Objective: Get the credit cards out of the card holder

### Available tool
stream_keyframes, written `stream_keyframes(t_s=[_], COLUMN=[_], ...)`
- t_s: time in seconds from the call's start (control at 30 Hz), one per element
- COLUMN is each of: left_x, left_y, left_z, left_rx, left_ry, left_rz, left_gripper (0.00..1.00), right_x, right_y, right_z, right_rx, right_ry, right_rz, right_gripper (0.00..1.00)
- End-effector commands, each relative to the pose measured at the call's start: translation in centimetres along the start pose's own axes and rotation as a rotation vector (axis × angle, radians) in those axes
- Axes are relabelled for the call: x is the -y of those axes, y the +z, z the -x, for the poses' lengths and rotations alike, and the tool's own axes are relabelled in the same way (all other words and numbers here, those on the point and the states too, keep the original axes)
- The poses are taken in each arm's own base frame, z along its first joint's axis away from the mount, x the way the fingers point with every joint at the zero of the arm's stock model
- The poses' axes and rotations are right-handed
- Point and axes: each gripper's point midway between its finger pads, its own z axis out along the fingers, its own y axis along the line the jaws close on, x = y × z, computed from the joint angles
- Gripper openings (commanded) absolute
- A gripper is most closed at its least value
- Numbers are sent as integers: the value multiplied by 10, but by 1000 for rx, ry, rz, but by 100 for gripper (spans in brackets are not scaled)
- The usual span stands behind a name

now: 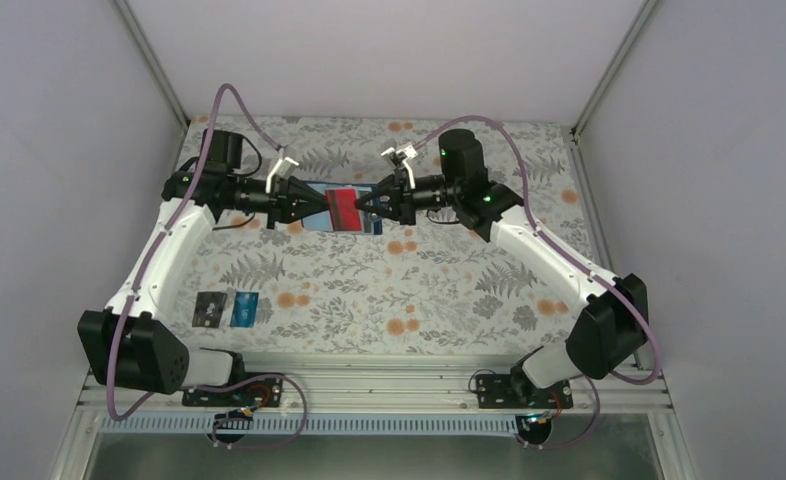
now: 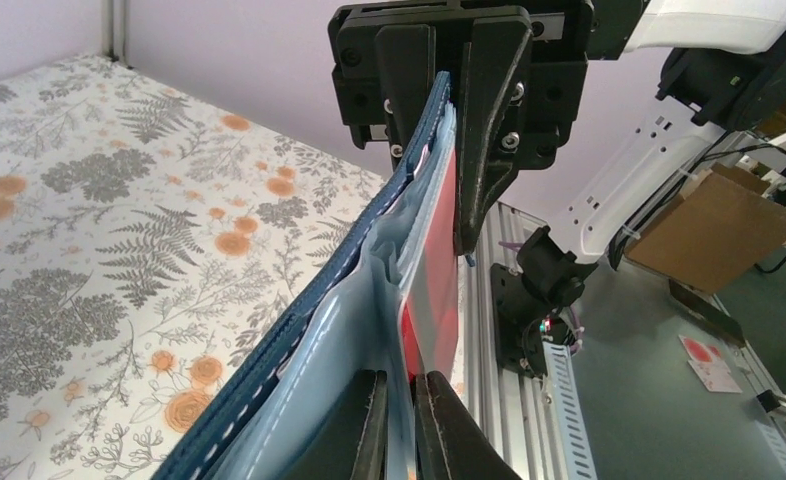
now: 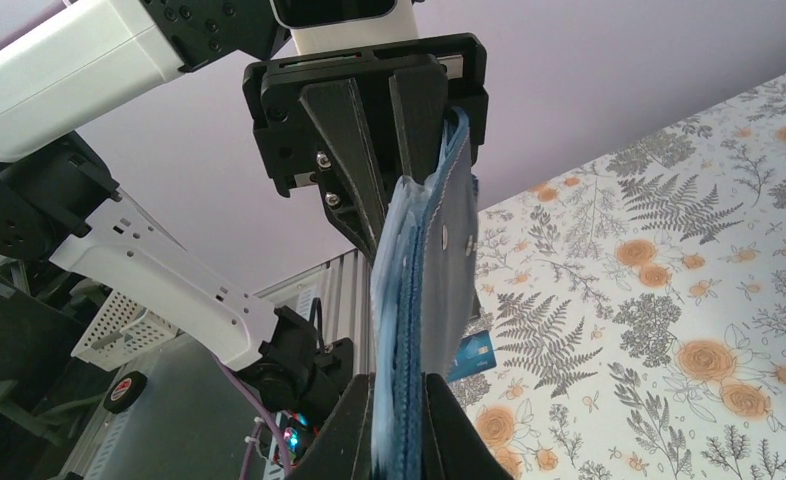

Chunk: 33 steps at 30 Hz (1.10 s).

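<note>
Red card point(image 2: 434, 290) is seen mid-span in the card holder point(image 2: 344, 295), stretched lengthwise above the counter point(image 1: 419, 290) between left jaws and right jaws, each clamped on one end.

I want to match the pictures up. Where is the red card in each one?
Top external: the red card is at the upper middle, inside the open card holder.
Left wrist: centre-right, against the holder's pale pocket.
Right wrist: not visible.
Shared landmark: the card holder.
</note>
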Motion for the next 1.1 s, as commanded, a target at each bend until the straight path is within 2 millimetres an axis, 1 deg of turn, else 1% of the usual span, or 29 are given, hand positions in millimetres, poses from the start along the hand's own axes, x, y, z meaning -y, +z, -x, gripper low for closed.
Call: stream_keyframes(t_s=[0.0,0.07,0.27,0.4,0.47,0.6,0.73,0.83,0.87,0.9,0.93,0.97,1.07], left_x=[-4,-3,-1,-14,-16,-6,-4,6,9,13,15,17,23], left_y=[4,4,5,5,10,24,29,32,33,34,35,35,33], left_z=[3,4,0,-2,-3,-3,-2,1,2,3,4,4,4], left_rx=[2,1,-3,-19,-26,-40,-34,-24,-26,-29,-30,-28,-28], left_ry=[24,30,50,40,39,45,27,30,37,45,54,56,71], left_rz=[5,9,-1,60,61,2,-38,-93,-106,-116,-124,-130,-144], left_gripper=[5,3,2,2,2,3,7,16,17,17,12,3,2], right_x=[-14,-17,-25,-33,-34,-35,-38,-39,-38,-37,-36,-35,-31], right_y=[-5,-6,-7,-8,-6,-5,-6,-6,-6,-6,-5,-5,-5], right_z=[10,11,12,11,11,10,11,10,10,10,11,11,10], right_rx=[22,25,25,22,20,17,21,20,20,21,22,22,23], right_ry=[-49,-56,-78,-95,-96,-100,-111,-116,-115,-115,-114,-113,-111], right_rz=[51,55,85,122,132,140,143,141,139,134,131,126,106], right_gripper=[4,4,4,4,4,4,4,4,4,4,4,4,4])
